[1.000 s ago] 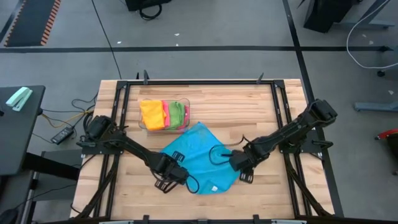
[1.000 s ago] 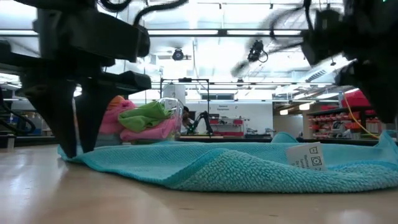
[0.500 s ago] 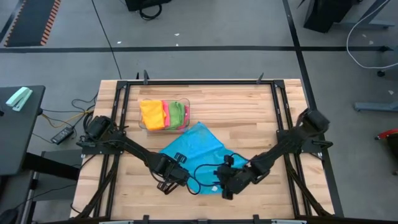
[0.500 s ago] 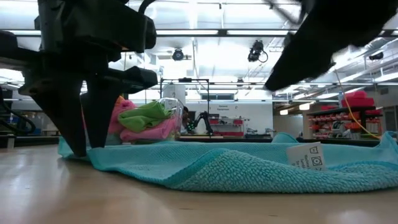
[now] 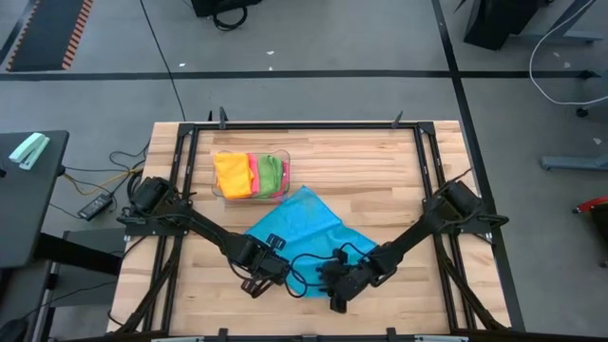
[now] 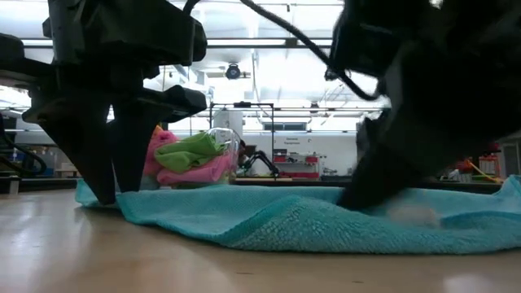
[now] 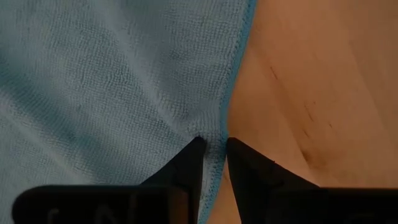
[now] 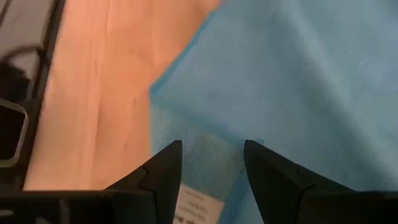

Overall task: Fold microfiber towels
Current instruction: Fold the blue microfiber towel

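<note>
High view: right gripper [image 5: 334,293] has moved to the blue towel's [image 5: 296,228] near corner.
Its fingers stand apart over that corner; left gripper [image 5: 269,273] straddles the towel's left edge, fingers narrow.

Left end effector [image 7: 212,148] low at table, fingers nearly together. Right end effector [image 8: 211,155] low, fingers apart.
</note>
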{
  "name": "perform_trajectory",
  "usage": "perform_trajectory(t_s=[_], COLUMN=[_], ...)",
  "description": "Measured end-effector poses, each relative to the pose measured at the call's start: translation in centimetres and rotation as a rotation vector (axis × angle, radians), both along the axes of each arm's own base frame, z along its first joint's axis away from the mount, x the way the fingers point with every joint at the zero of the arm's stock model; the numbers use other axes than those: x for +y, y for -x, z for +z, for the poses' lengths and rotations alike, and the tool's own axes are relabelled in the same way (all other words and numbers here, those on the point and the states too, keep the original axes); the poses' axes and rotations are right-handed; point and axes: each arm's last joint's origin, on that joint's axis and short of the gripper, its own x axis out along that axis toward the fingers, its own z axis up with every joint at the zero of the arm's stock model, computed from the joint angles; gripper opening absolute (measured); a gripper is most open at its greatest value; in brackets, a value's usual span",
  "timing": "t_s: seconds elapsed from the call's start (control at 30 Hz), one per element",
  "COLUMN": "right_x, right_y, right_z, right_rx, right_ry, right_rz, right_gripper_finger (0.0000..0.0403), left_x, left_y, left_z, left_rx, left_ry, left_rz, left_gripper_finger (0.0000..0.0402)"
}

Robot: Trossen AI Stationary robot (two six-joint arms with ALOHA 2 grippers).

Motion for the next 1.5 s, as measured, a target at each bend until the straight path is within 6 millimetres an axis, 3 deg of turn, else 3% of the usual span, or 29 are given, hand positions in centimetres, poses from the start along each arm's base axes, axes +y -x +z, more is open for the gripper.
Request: perform_trajectory(t_s=[0.33,0.67,0.83,0.97,1.17,1.33,1.5], right_x=[2.6,5.6,7.5,7.9,5.8,4.5,4.9], right_y=[1.6,3.9,4.2,4.1,3.9,3.5,2.3], right_z=[0.1,0.3,1.5,2.8,3.1,1.9,0.6], right_rx=[0.027,0.081,0.086,0.122,-0.007,0.004,-0.03], right_ry=[-0.077,-0.25,-0.33,-0.161,0.207,0.276,0.301], right_rz=[0.128,0.063,0.076,0.038,-0.217,-0.223,-0.143], right_gripper_finger=[0.0181,0.0181,0.0181,0.0181,0.0181,0.0181,0.0181], left_x=[0.0,0.7,0.3,-0.1,-0.1,0.3,1.3], left_y=[0.0,-0.3,-0.7,-1.2,-2.6,-3.0,-3.5], left_z=[0.0,0.0,1.6,2.3,2.7,2.8,1.9], left_rx=[0.0,0.004,-0.021,-0.063,-0.188,-0.204,-0.29], left_ry=[-0.001,0.006,0.022,0.032,0.078,0.083,0.08], left_rz=[-0.004,0.038,-0.019,-0.057,-0.056,-0.014,0.043], left_gripper_finger=[0.0074,0.0079,0.0072,0.0069,0.0075,0.007,0.0061])
